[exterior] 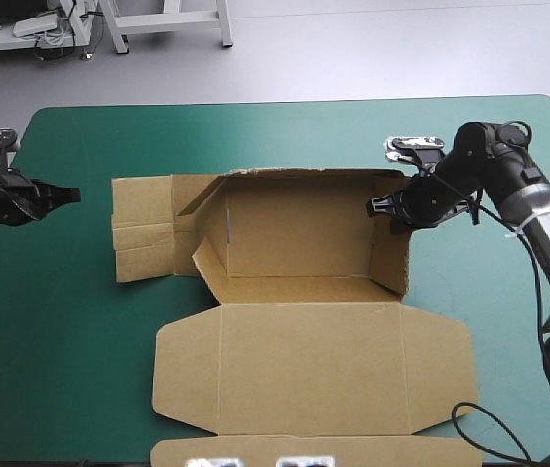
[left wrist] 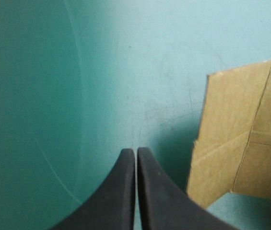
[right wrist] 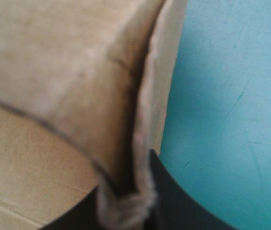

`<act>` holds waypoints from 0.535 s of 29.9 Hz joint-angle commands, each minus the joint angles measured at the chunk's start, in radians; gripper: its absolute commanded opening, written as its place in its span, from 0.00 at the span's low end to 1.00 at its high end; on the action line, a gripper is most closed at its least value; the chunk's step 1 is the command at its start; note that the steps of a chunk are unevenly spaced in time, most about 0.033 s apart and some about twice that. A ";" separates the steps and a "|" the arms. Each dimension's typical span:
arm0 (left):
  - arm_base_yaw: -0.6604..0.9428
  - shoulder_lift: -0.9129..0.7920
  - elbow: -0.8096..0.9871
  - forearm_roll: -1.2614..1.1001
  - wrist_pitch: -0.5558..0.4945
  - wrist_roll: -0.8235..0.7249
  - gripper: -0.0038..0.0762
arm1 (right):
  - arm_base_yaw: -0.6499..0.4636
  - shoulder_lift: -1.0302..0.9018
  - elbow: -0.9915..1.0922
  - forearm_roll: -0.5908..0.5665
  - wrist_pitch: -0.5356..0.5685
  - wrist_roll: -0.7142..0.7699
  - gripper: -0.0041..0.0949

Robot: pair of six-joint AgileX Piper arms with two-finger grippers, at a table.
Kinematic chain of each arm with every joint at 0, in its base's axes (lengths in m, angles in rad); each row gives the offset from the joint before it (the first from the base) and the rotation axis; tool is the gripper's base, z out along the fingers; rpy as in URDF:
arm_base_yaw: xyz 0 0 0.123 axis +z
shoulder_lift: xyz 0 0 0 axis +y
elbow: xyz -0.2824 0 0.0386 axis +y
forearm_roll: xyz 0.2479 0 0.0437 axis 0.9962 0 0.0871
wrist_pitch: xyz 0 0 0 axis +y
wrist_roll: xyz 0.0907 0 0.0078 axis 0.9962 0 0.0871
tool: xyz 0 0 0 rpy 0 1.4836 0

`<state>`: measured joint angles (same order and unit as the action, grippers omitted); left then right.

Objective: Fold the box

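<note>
Box at table centre; lid flat toward near edge. Right gripper astride right wall. Left gripper left of box, apart.

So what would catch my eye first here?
The brown box mid-table, half built: walls raised, its big lid lying flat toward the near edge. The right jaws are shut on its right wall; the left jaws are shut on nothing, over bare teal-green cover beside the box's left flap.
</note>
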<state>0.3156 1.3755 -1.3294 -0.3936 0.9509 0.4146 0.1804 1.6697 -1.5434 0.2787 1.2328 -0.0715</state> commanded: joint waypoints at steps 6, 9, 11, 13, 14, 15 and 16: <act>0.002 -0.031 -0.025 -0.037 0.006 0.005 0.06 | 0.001 0.060 -0.036 0.024 -0.015 -0.004 0.04; 0.002 -0.031 -0.023 -0.037 0.010 0.005 0.06 | 0.001 0.090 -0.036 0.016 -0.089 -0.022 0.04; 0.002 -0.031 -0.023 -0.037 0.012 0.019 0.06 | 0.001 0.101 -0.036 0.016 -0.146 -0.022 0.04; 0.002 -0.031 -0.023 -0.037 0.014 0.024 0.06 | 0.001 0.111 -0.036 0.016 -0.200 -0.022 0.04; 0.002 -0.031 -0.023 -0.037 0.014 0.024 0.06 | 0.001 0.114 -0.036 0.014 -0.218 -0.027 0.04; 0.002 -0.031 -0.023 -0.037 0.014 0.024 0.06 | 0.001 0.116 -0.036 0.014 -0.238 -0.036 0.04; 0.002 -0.031 -0.023 -0.037 0.014 0.024 0.06 | 0.001 0.116 -0.036 0.013 -0.253 -0.054 0.04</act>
<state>0.3156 1.3755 -1.3286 -0.3936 0.9961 0.4336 0.1794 1.8236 -1.5610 0.2771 1.0392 -0.0809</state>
